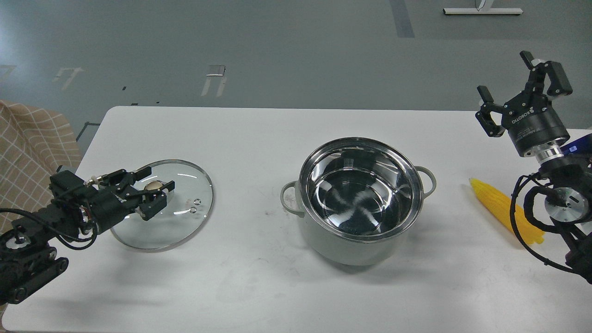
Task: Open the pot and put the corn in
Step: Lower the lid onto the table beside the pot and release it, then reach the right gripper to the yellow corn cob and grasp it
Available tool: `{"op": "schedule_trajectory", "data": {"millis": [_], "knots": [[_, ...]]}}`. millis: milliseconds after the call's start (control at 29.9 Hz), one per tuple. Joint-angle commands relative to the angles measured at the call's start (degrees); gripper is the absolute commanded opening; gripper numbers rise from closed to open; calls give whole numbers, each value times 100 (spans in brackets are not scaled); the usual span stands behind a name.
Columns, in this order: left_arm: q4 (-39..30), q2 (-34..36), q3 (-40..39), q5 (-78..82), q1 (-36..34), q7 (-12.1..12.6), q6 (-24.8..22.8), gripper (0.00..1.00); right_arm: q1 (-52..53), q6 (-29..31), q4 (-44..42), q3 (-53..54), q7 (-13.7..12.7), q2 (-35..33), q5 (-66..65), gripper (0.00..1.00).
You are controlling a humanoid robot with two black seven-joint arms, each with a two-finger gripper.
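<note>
The pot [360,203] stands uncovered; the glass lid [178,208] lies well left of it. The left gripper [155,192] brackets the lid knob; contact cannot be told. The corn [502,208] lies right of the pot, partly hidden. Likely light, stiff, ridged: grasp mid-length. The right gripper [520,88] is spread, empty.

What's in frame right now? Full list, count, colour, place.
pot: 1, pale grey-green with shiny steel inside, table centre, uncovered, nothing in it
glass lid: 1, clear with steel rim and brass-coloured knob, on the table left of the pot
corn: 1, bright yellow, lying on the table right of the pot, partly behind the right arm
table: 1, white, fills the lower frame
checked cloth: 1, beige, left edge beyond the table
left gripper: 1, black, fingers either side of the lid knob
right gripper: 1, black, open, raised above the table's right edge, holding nothing
</note>
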Motion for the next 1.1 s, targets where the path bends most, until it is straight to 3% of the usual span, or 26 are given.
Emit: {"op": "schedule_trajectory", "data": {"millis": [0, 167, 301, 368, 468, 635, 869, 1069], "knots": [[-572, 463, 9, -1026, -485, -1, -236, 84, 32, 0, -1, 8, 0, -45, 0, 100], [-1547, 1245, -53, -2746, -1520, -1, -1623, 86, 356, 0, -1, -18, 0, -360, -139, 100], [-1672, 1229, -167, -4153, -2145, -1, -2468, 87, 901, 9, 17, -334, 0, -721, -885, 100], [-1637, 1098, -228, -5293, -2654, -1, -3169, 89, 1480, 26, 95, -973, 0, -1054, -1596, 100], [-1584, 834, -263, -6518, -3034, -1, -3813, 92, 2044, 27, 376, -1801, 0, -1442, -2275, 100], [-1408, -17, -526, -8215, -3193, -1, -4140, 96, 2843, 35, 983, -3136, 0, -2048, -4239, 100], [-1066, -687, -721, -8314, -3131, 75, -4166, 96, 2810, -26, 1335, -3832, 0, -2638, -6809, 100], [-1074, -731, -703, -8279, -3087, 84, -4175, 96, 1976, -852, 1090, -4237, 0, -2726, -8155, 100]]}}
